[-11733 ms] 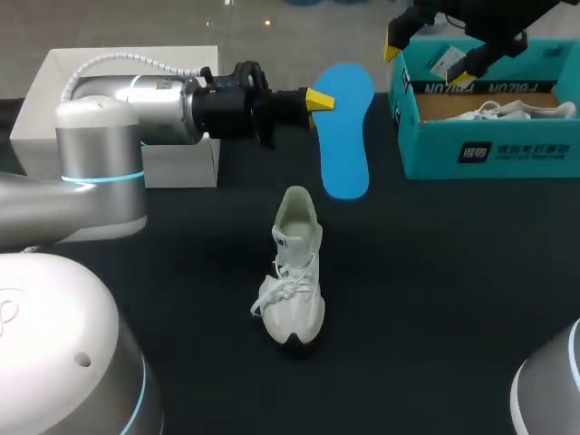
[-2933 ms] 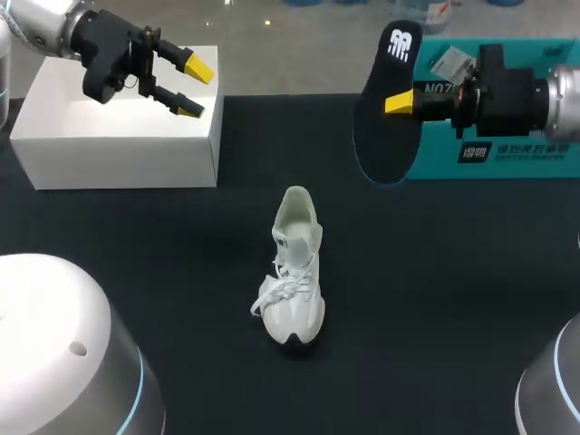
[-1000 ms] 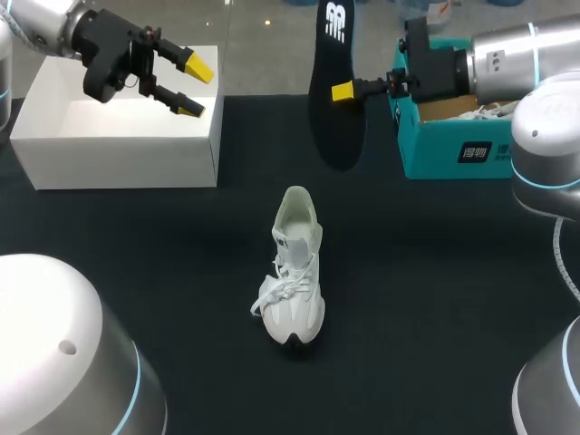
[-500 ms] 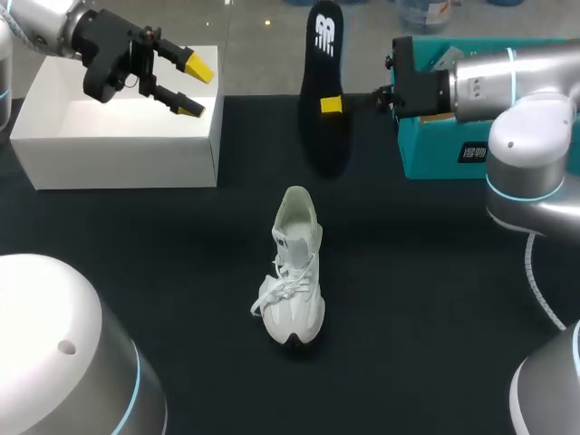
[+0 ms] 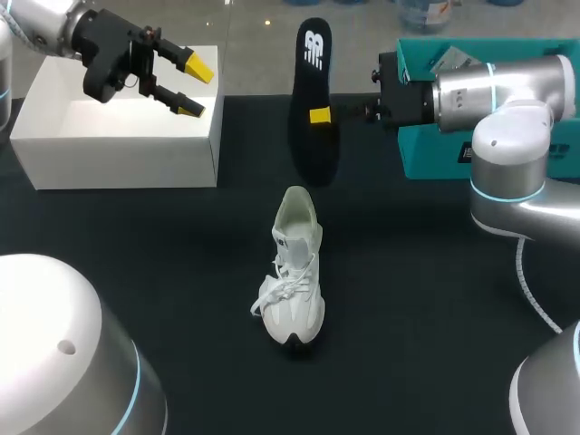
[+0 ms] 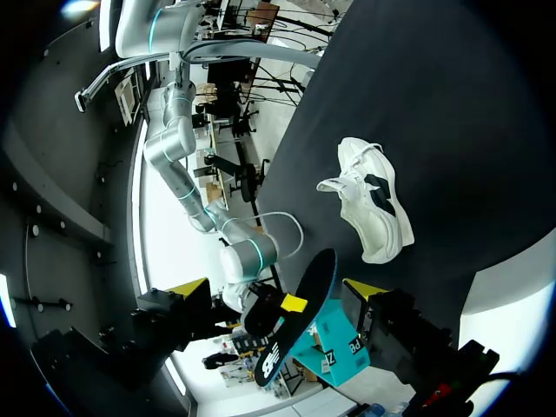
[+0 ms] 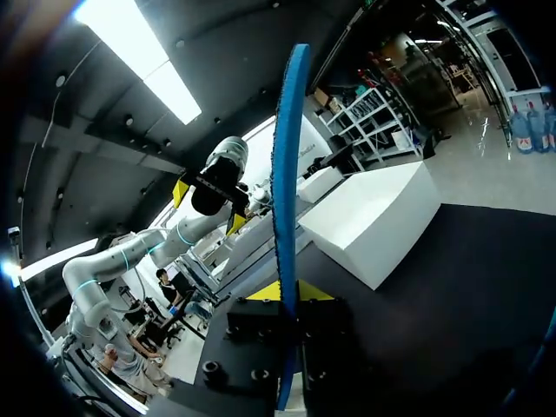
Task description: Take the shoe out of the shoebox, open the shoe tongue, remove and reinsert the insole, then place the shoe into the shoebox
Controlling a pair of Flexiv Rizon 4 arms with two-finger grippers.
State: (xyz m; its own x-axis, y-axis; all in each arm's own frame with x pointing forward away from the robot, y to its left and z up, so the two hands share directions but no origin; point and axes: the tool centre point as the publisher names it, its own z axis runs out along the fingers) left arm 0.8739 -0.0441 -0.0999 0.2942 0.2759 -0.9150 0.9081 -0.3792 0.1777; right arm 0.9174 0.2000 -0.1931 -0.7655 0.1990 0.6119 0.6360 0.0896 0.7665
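The white shoe (image 5: 294, 272) stands on the black table, heel toward the back, and also shows ahead of my left gripper (image 6: 373, 200). My right gripper (image 5: 320, 115) is shut on the insole (image 5: 313, 104), holding it upright on edge in the air just behind the shoe's heel, dark top side facing the camera. In the right wrist view the insole (image 7: 282, 200) is a thin blue edge between the shut fingers of my right gripper (image 7: 283, 293). My left gripper (image 5: 186, 86) hangs open and empty over the white box (image 5: 118, 136); its tips frame the left wrist view (image 6: 276, 288).
The teal shoebox (image 5: 426, 159) sits at the back right, partly behind my right arm; the left wrist view shows it (image 6: 334, 347) beyond the insole (image 6: 300, 317). The white box (image 7: 382, 217) stands at the back left.
My right arm has carried the insole leftward, from near the shoebox to behind the shoe's heel. The left arm has moved left and opened its gripper; the shoe has not moved.
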